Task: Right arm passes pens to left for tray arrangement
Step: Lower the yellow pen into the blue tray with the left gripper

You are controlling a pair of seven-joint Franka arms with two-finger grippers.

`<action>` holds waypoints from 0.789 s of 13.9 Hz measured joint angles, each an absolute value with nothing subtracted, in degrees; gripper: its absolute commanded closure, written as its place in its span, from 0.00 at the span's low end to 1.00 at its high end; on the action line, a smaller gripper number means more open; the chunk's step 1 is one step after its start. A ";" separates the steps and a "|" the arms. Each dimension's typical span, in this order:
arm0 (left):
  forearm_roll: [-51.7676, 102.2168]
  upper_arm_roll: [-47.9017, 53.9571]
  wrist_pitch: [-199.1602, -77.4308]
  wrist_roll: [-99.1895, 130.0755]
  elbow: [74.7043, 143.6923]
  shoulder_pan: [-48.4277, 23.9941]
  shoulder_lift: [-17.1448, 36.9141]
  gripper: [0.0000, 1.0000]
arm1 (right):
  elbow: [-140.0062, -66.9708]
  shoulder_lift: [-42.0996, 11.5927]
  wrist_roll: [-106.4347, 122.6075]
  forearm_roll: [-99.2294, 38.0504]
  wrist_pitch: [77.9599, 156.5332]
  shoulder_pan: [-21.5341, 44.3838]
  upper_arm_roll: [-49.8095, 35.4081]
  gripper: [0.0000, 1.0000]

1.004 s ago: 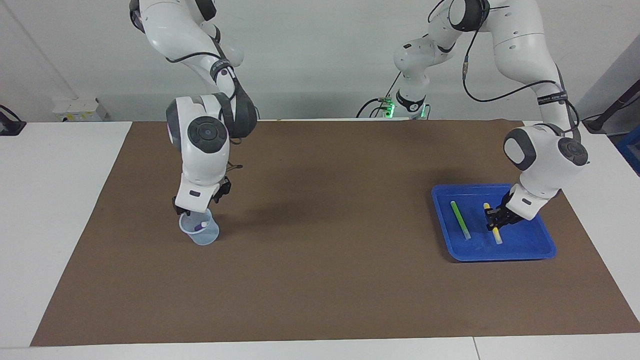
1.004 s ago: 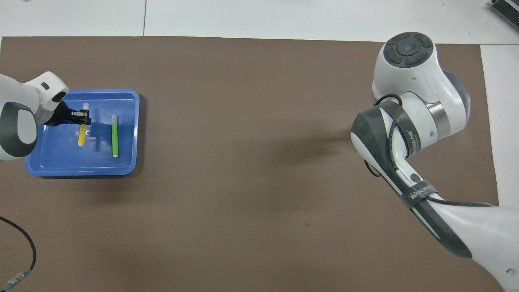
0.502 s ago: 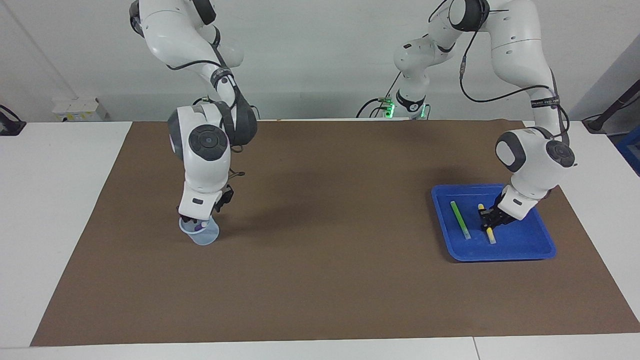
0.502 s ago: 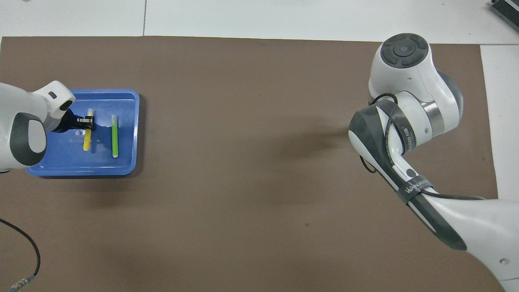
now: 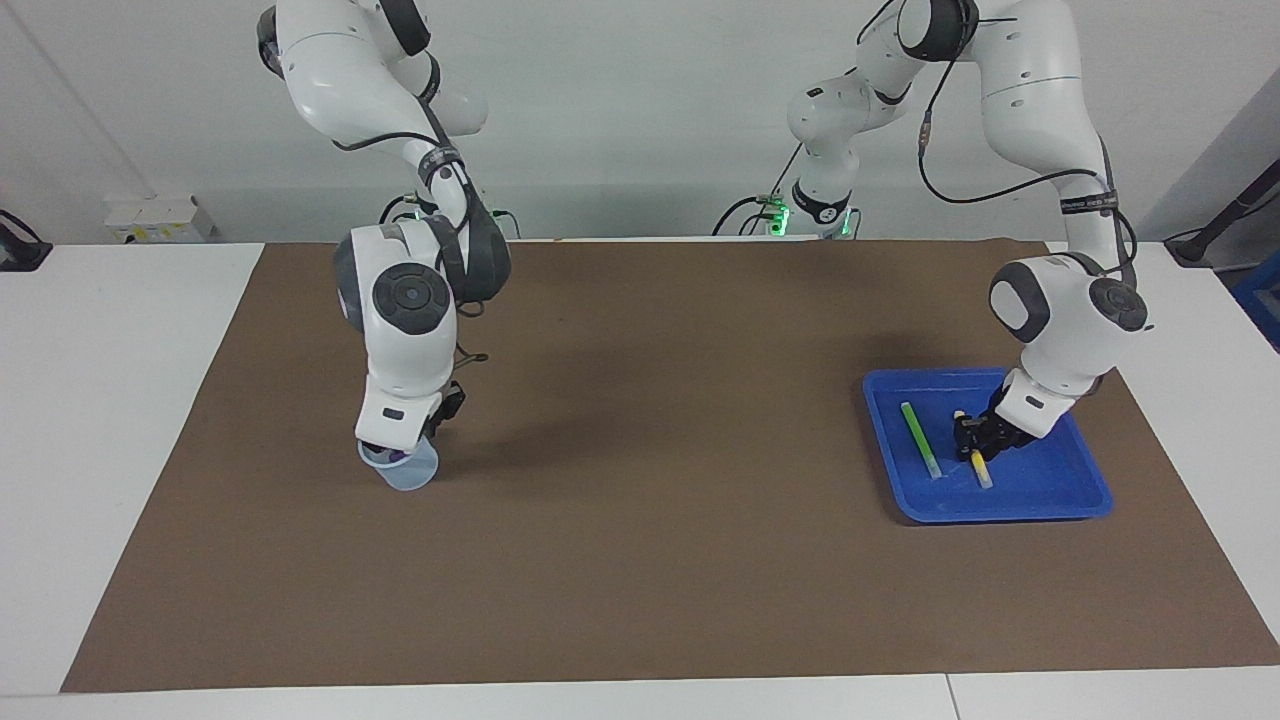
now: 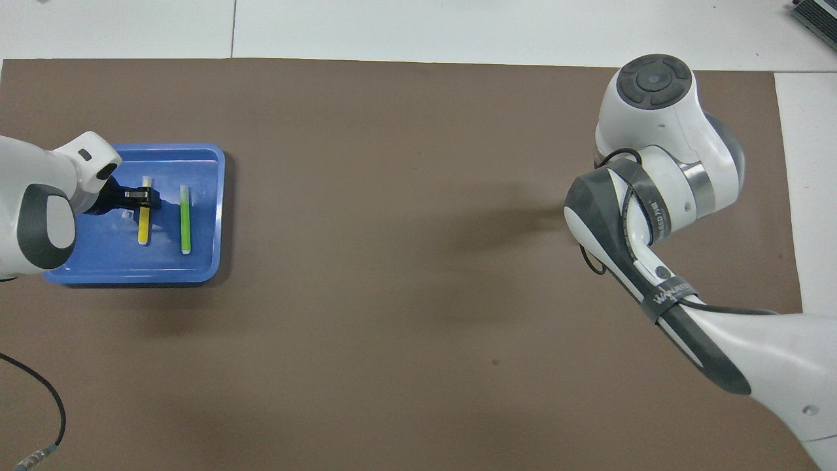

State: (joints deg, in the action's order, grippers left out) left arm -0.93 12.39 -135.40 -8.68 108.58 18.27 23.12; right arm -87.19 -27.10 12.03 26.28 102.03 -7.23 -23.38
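From where I'm driving, the left gripper (image 5: 972,442) sits low in the shallow bright blue plastic tray (image 5: 1050,490), right at the slim yellow marker pen (image 5: 977,462), with the slim green marker pen (image 5: 920,438) lying alongside. The right gripper (image 5: 400,452) is down in the small translucent pale-blue cup (image 5: 405,472), something purple inside.

You have bright, even light from above, with no harsh glare on the brown mat (image 5: 640,560). Soft, blurred shadows lie on the mat beside each arm, and a thin darker shadow hugs the edge of the blue tray (image 6: 203,265) near the left claw (image 6: 145,197). Both views are sharp to the edges, with little visible bending of straight lines.
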 measured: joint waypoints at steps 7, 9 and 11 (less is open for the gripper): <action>-0.95 12.70 -136.58 -9.02 108.10 18.24 22.91 0.01 | -87.11 -27.28 12.05 26.34 104.26 -8.11 -23.34 0.60; -0.95 12.70 -136.61 -9.03 107.61 18.24 22.25 0.01 | -87.11 -27.75 12.05 26.34 104.50 -8.14 -23.34 0.60; -0.95 12.68 -136.81 -9.05 107.56 18.25 21.40 0.01 | -87.11 -28.10 12.05 26.34 104.54 -8.14 -23.35 0.64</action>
State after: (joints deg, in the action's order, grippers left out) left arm -0.95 12.68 -136.81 -9.05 107.56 18.25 21.40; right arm -87.11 -28.10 12.05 26.34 104.54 -8.14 -23.35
